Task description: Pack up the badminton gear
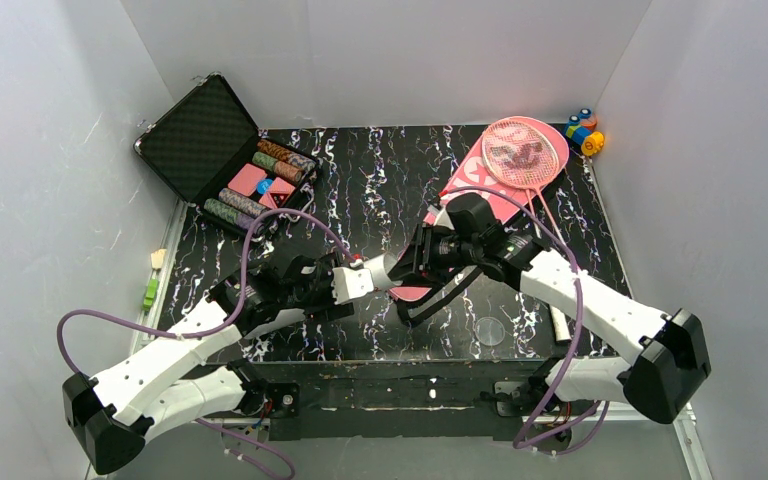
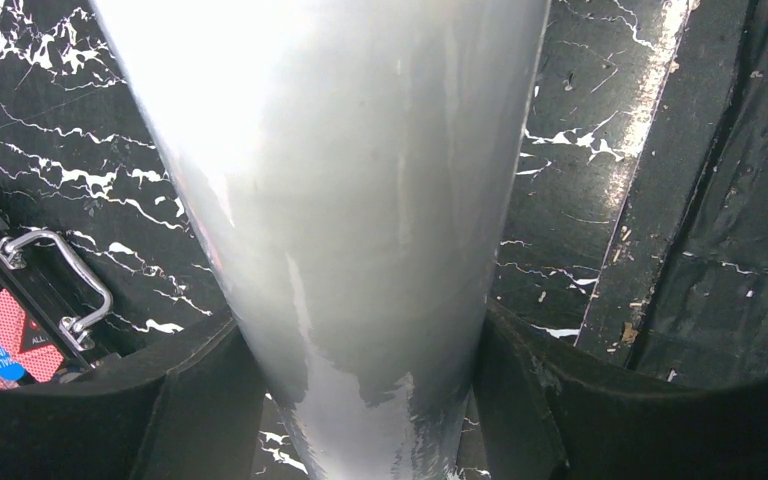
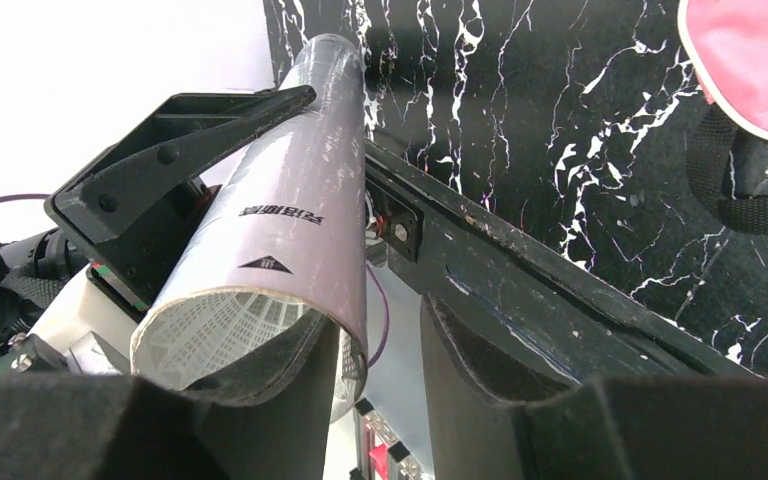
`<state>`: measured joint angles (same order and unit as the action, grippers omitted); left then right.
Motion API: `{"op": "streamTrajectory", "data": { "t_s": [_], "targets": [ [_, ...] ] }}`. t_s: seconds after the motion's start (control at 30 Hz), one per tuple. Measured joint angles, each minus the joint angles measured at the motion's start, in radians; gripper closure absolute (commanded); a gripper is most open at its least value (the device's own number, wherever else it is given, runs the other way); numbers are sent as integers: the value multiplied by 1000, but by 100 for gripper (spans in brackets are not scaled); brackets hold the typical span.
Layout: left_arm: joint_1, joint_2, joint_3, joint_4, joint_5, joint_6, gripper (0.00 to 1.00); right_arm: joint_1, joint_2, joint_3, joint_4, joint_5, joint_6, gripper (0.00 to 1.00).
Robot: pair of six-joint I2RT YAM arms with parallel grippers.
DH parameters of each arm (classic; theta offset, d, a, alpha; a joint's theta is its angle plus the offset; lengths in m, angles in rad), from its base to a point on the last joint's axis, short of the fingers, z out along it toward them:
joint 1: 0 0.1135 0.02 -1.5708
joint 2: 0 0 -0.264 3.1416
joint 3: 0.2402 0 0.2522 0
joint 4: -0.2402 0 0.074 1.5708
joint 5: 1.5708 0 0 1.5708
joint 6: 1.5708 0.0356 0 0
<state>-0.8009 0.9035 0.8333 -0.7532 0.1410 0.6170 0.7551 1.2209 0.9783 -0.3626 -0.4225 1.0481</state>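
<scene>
The packing was partly done, by my reading. The shuttlecock sat inside the open mouth of the white tube, its white skirt showing at the rim. The left end effector pinched the tube across its body and held it clear of the table, near the middle. The right end effector stood at the tube's mouth with its fingers spread and nothing between them.

The tube had no cap on this end. The pink bag lay at the far right of the table. A pink-framed racket rested on top of the bag rather than inside it. Whether a second racket lay under the first could not be told. So the rackets and the tube were probably left to go into the bag.

The tube carried a line of black print and a small black triangle, in characters I could not read. No lettering on the bag could be made out. The open black case sat at the far left.
</scene>
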Motion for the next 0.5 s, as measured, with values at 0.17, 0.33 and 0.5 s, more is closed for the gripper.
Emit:
{"op": "streamTrajectory", "data": {
  "t_s": [0.17,0.33,0.5],
  "targets": [
    [0,0,2,0,0,0,53,29,53,39,-7,-3,-17,34],
    [0,0,11,4,-2,-2,53,44,91,84,-31,-5,-39,16],
    [0,0,11,6,-4,-1,53,-41,64,139,-98,-27,-60,15]
  ]
}}
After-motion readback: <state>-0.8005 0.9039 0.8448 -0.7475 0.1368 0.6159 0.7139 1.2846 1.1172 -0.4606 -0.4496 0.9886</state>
